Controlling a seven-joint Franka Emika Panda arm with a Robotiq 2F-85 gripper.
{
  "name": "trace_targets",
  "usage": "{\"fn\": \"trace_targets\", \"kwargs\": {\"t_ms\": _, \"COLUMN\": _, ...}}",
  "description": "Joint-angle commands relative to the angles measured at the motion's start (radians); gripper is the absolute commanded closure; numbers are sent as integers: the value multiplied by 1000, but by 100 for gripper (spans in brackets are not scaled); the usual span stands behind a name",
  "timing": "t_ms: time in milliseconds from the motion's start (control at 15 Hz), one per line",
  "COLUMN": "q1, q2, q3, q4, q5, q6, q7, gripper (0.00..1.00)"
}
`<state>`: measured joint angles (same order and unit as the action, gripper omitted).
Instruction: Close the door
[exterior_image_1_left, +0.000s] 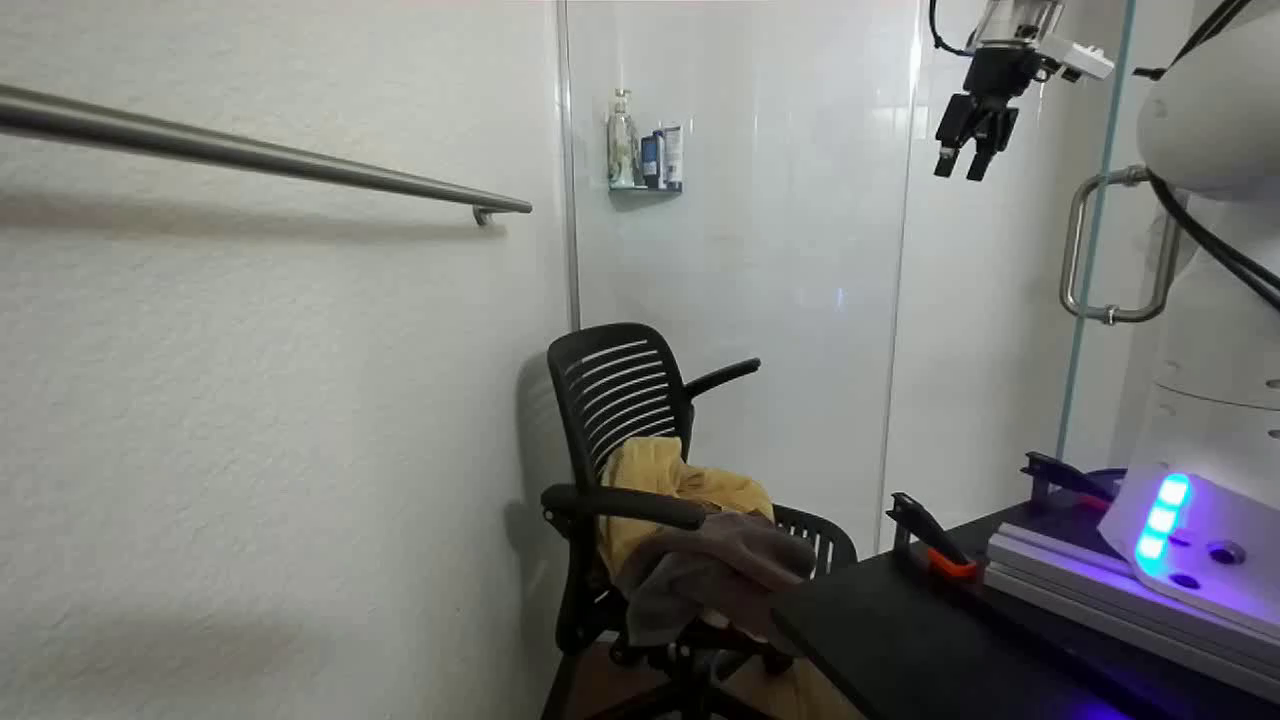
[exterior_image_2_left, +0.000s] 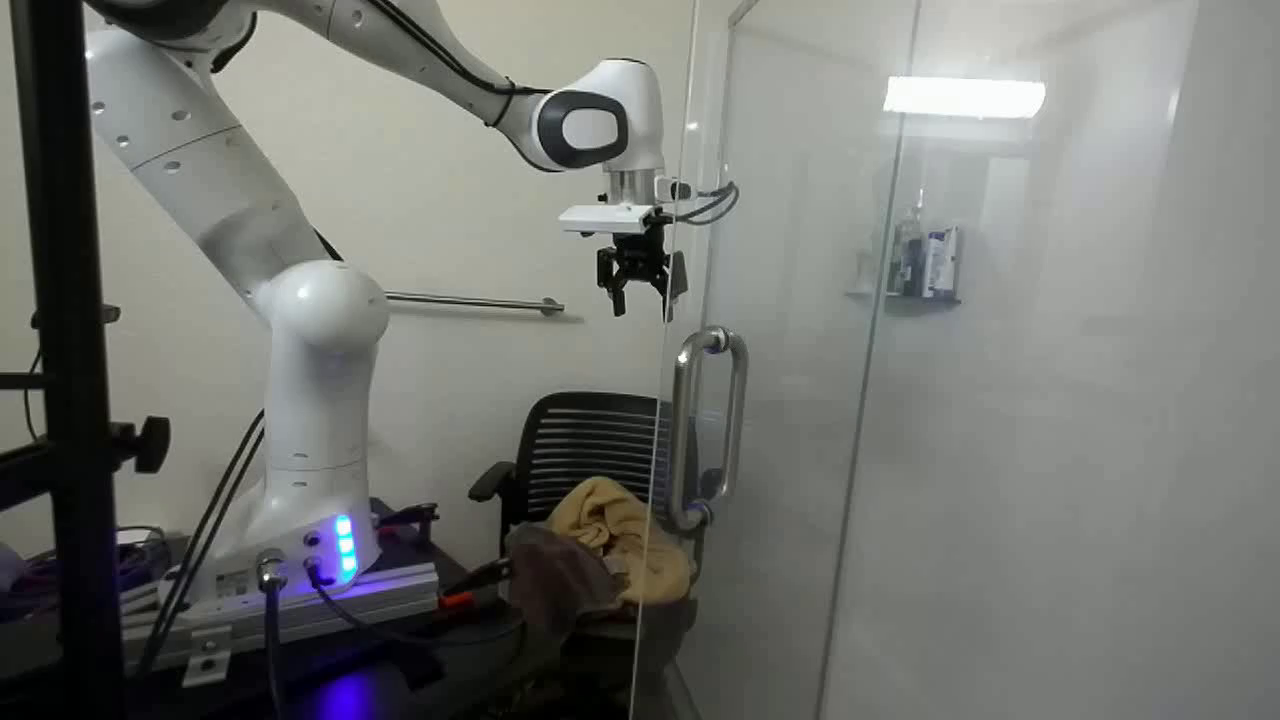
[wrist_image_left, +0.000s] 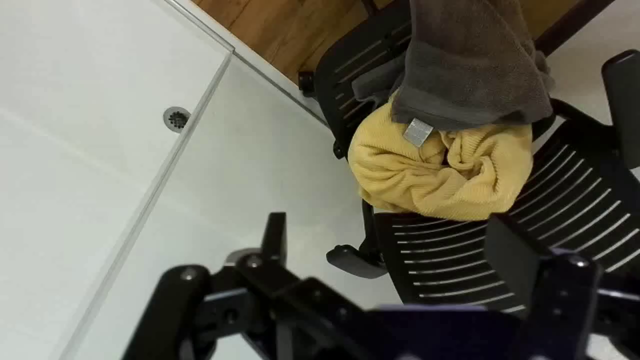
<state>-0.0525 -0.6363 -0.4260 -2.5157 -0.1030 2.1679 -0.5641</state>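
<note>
Door (exterior_image_2_left: 790, 560) Is Standing Open While Gripper (exterior_image_2_left: 643, 303) Is Being Held Aloft

The door is being seen with its free edge well apart from the edge of the pale panel (exterior_image_1_left: 740, 280) in an exterior view. Its silver handle (exterior_image_2_left: 683, 430) is being borne by the glass, with a bar showing on either face. By the robot arm (exterior_image_2_left: 325, 310), the gripper is being held pointing downward, mostly higher than the handle and to one side of it in both exterior views. The fingers (wrist_image_left: 275, 237) are standing wide apart, unclenched. In an exterior view, part of the gripper is being overlapped by the glass; whether they are touching cannot be told. In the wrist view, a black chair (wrist_image_left: 440, 265) is being seen below, with a yellow cloth (wrist_image_left: 430, 185) and a grey-brown cloth (wrist_image_left: 465, 75) being supported by it.
</note>
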Motion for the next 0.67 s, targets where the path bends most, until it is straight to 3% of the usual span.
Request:
{"fn": "trace_targets", "kwargs": {"t_ms": 0, "q1": -23, "q2": 6, "q3": 20, "q4": 2, "q5": 18, "q6": -1, "q7": -13, "gripper": 0}}
{"fn": "trace_targets", "kwargs": {"t_ms": 267, "q1": -23, "q2": 6, "q3": 20, "q4": 2, "q5": 18, "q6": -1, "q7": -13, "gripper": 0}}
{"fn": "trace_targets", "kwargs": {"t_ms": 600, "q1": -17, "q2": -177, "q3": 207, "q4": -110, "q5": -89, "q6": 58, "q7": 34, "gripper": 0}}
